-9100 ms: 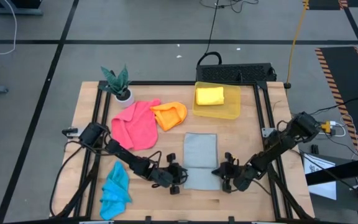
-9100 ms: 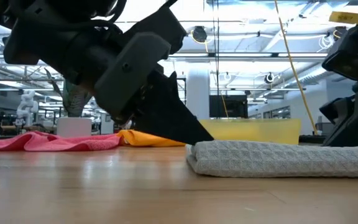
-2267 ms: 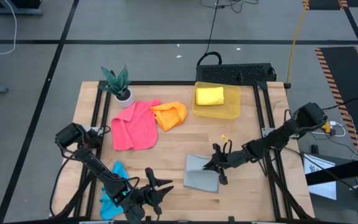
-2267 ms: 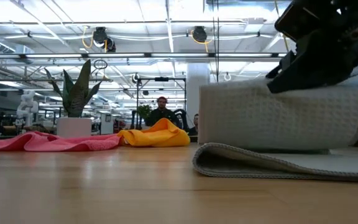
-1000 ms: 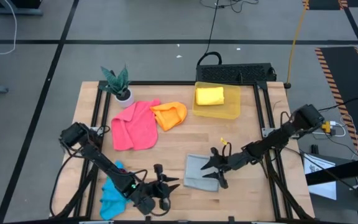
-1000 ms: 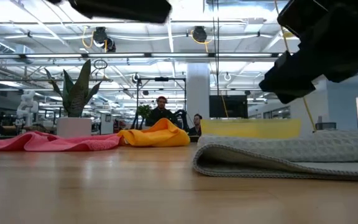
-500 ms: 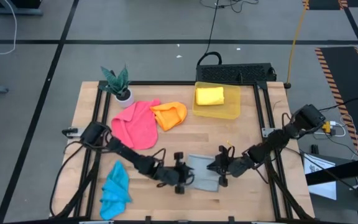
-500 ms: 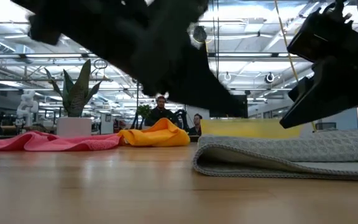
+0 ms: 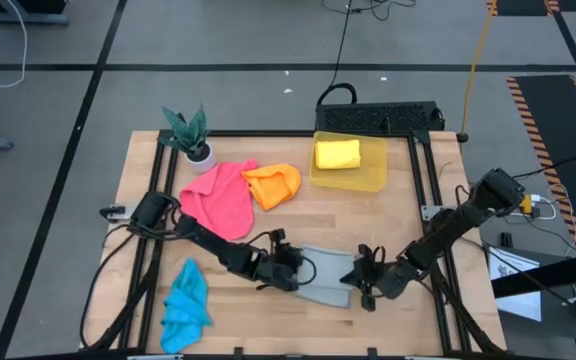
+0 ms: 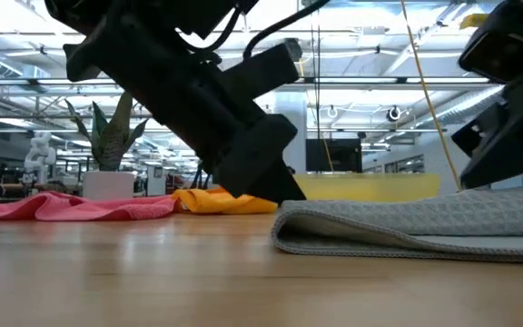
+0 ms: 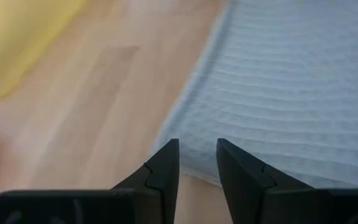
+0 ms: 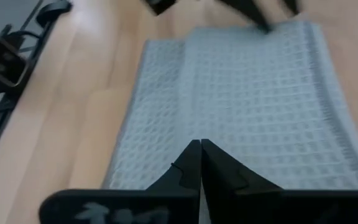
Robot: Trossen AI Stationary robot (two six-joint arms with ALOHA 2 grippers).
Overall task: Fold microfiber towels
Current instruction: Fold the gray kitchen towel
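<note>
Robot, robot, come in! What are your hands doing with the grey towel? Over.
Left gripper open at grey towel edge. Right gripper shut at opposite edge. Towel folded flat. Nothing blocking.

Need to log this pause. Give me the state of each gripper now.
Left gripper: jaws slightly apart, empty, at the grey towel's edge.
Right gripper: jaws shut, at the grey towel's opposite edge; whether they pinch cloth cannot be told.

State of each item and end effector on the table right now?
grey towel: folded, flat
pink towel: spread, unfolded
orange towel: bunched
blue towel: crumpled
yellow towel: folded, in the bin
left end effector: open, at grey towel's edge
right end effector: shut, at grey towel's edge
</note>
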